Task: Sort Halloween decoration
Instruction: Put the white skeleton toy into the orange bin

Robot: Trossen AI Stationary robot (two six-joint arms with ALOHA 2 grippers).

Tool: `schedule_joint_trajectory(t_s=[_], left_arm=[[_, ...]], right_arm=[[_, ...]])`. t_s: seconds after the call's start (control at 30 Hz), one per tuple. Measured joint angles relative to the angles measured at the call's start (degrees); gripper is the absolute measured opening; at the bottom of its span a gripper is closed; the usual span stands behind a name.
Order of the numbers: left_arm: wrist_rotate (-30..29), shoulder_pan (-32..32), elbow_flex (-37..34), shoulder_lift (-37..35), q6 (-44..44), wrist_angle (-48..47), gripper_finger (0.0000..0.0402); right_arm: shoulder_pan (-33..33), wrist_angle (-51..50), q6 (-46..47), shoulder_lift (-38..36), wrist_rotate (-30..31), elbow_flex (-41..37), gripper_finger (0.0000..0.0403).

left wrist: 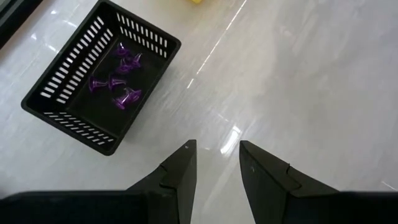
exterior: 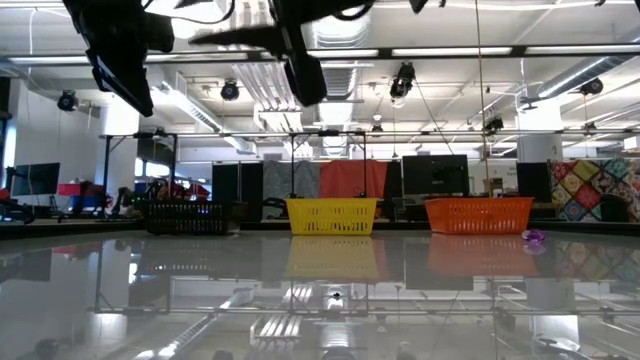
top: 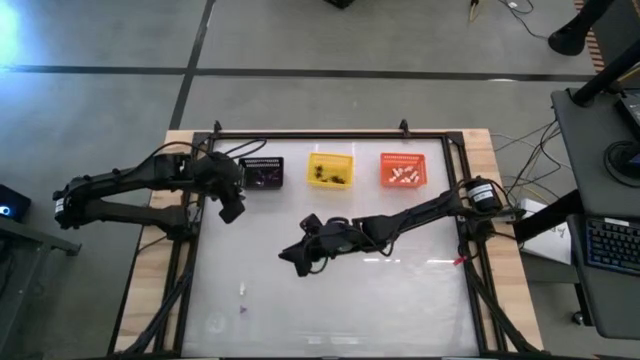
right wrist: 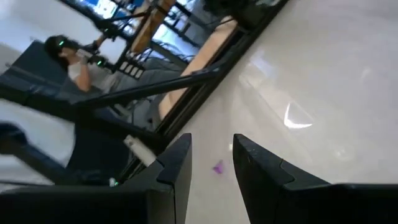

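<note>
The black basket (top: pixel 263 173) holds several small purple trinkets (left wrist: pixel 118 84), seen in the left wrist view. My left gripper (top: pixel 232 210) (left wrist: pixel 217 168) hangs open and empty above the table, just on the near side of that basket (left wrist: pixel 99 74). My right gripper (top: pixel 297 258) (right wrist: pixel 211 165) is open and empty over the middle of the table. A tiny white trinket (top: pixel 242 290) (right wrist: pixel 138 149) and a tiny purple one (top: pixel 241 309) (right wrist: pixel 217 167) lie on the table toward its near left part, ahead of the right gripper's fingers. The yellow basket (top: pixel 329 170) holds dark trinkets, the orange basket (top: pixel 403 171) white ones.
The three baskets (exterior: pixel 185 217) (exterior: pixel 332 215) (exterior: pixel 478 214) stand in a row along the far edge. A dark metal frame (top: pixel 330 134) runs around the glossy white table. A person sits in the room beyond the table's left side (right wrist: pixel 71 59).
</note>
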Motion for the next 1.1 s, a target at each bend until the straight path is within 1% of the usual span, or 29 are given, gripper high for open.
schedule_joint_trajectory(t_s=[0.33,0.47,0.57,0.67,0.83,0.97,1.1], left_arm=[[0.1,0.0,0.0,0.0,0.9,-0.1,0.0103],[5.0,-0.4,0.0,0.0,0.9,-2.8,0.0103],[9.0,-2.3,0.0,0.0,-0.2,-4.9,0.0103],[10.9,-6.6,0.0,0.0,-2.1,-6.1,0.0099],[10.8,-17.4,-0.5,0.2,-8.9,-6.5,0.0088],[7.1,-27.0,-0.8,1.1,-15.6,-5.8,0.0083],[5.1,-34.2,-0.8,3.1,-22.3,-4.9,0.0084]], right_arm=[[3.4,-0.9,-1.7,0.0,0.5,2.7,0.0107],[4.3,-0.9,-1.7,0.0,2.1,2.8,0.0107],[4.2,-1.1,-1.8,0.0,2.4,2.8,0.0107],[4.2,-1.1,-1.8,0.0,2.4,2.8,0.0107],[4.2,-1.1,-1.8,0.0,2.4,2.8,0.0107],[4.3,-3.2,-1.7,0.0,1.9,2.8,0.0107],[4.6,-7.0,0.6,-0.5,1.4,2.8,0.0107]])
